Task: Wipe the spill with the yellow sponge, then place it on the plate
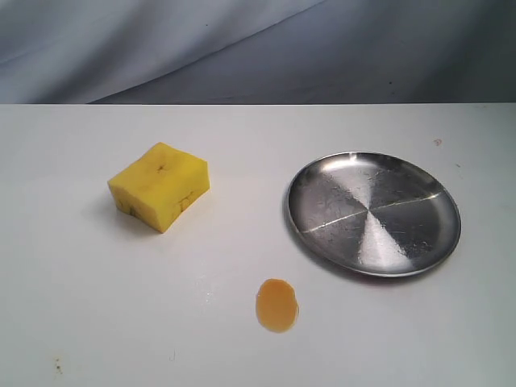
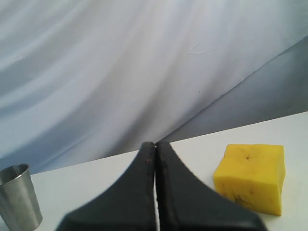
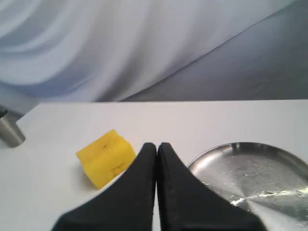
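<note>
White table (image 1: 81, 322), pale draped cloth (image 1: 242, 48) behind it.

Steel plate (image 1: 347, 201): round and shallow with a scratched shine, on the right half of the table. Nothing lies in it.

Yellow sponge (image 1: 160, 187): a thick block resting flat on the left half of the table, well apart from the plate.

My left fingers (image 2: 147, 166): black, pressed together along their length, gripping nothing. The sponge lies on the table beyond them.

My right fingers (image 3: 148, 163): also pressed together and empty, with the sponge and the plate both beyond them.

Small steel cup (image 2: 19, 202): upright on the table, well apart from the sponge.

Spill (image 1: 276, 305): a glossy orange oval toward the front, between sponge and plate. It is nearer the plate's front rim and touches neither.
</note>
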You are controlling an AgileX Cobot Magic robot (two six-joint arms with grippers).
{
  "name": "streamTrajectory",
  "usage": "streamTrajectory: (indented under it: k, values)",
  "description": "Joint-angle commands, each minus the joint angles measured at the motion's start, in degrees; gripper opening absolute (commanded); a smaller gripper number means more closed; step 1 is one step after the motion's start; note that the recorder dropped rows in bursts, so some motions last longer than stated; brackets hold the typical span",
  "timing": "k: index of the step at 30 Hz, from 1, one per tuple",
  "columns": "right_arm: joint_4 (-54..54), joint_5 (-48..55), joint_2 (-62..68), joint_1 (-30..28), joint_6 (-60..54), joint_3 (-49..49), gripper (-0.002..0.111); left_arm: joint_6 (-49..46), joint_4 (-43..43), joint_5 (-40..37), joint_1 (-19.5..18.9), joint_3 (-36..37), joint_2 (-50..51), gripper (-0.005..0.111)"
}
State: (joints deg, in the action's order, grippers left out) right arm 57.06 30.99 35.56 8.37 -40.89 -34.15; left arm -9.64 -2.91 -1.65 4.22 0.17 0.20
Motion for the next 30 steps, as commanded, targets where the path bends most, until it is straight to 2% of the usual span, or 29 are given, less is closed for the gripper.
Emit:
streamTrajectory:
  k: [1,3,11,18,22,25,28,30]
  values:
    - [4.01,5.57,14.93,-0.28,-7.90,-8.05,0.000,0.52,0.49,0.31,-0.25,-0.17,-0.20,0.000]
    - [2.04,5.20,23.30,1.77,-7.90,-12.02,0.000,0.52,0.49,0.31,-0.25,-0.17,-0.20,0.000]
    - [-11.77,-2.75,45.83,19.63,-2.28,-24.82,0.000,0.52,0.49,0.31,-0.25,-0.17,-0.20,0.000]
    - [-23.43,2.94,65.03,30.85,-0.54,-41.57,0.000,0.52,0.49,0.31,-0.25,-0.17,-0.20,0.000]
    - [-28.76,3.72,74.05,35.21,4.40,-52.00,0.000,0.52,0.49,0.31,-0.25,-0.17,-0.20,0.000]
    - [-29.46,4.83,79.91,37.05,6.42,-59.62,0.013,0.52,0.49,0.31,-0.25,-0.17,-0.20,0.000]
    - [-29.46,5.88,85.20,37.69,12.91,-66.45,0.043,0.52,0.49,0.31,-0.25,-0.17,-0.20,0.000]
    - [-31.42,5.88,88.70,37.69,23.07,-70.64,0.066,0.52,0.49,0.31,-0.25,-0.17,-0.20,0.000]
